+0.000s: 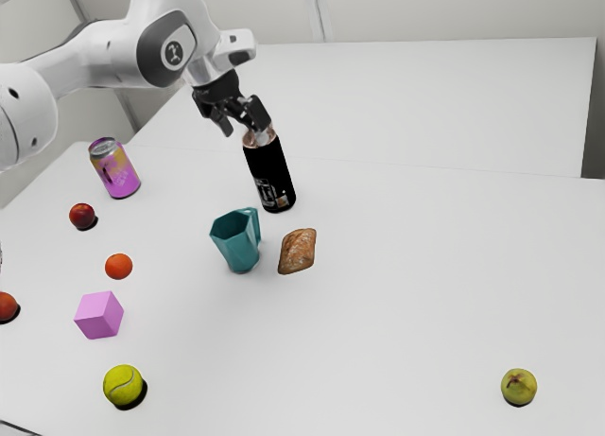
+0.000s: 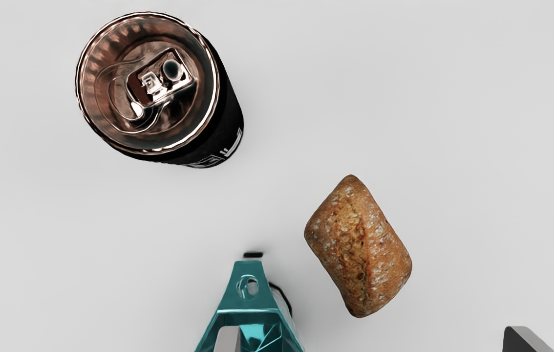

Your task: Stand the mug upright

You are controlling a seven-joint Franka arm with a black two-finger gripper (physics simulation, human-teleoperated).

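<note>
While the gripper (image 1: 243, 124) hangs above the table (image 1: 397, 256), its two fingers stand spread, with a wide gap between them. In the exterior view its lower end overlaps the coppery top of the tall black can (image 1: 272, 176), hiding part of that rim; whether they touch, I can't tell. The teal mug (image 1: 239, 250) stands upright on its base, mouth up, near side of the black can — its handle turned toward the far right. Just beside it, to the exterior view's right, lies the bread roll (image 1: 298, 251).

In the wrist view the mug is cut off by the edge, and one of the fingers (image 2: 228, 340) covers part of its mouth; a small dark mark by the handle is hard to make out.

On the exterior view's left, the pink-and-yellow can (image 1: 115, 169) is farthest, then come a dark red fruit (image 1: 82, 216), a small orange fruit (image 1: 118, 266), a pink cube (image 1: 99, 315) and, nearest, a tennis ball (image 1: 123, 385). Another reddish fruit (image 1: 7, 306) is cut by the left edge — its kind unclear. Near, to the right, sits a greenish fruit (image 1: 518, 386).
</note>
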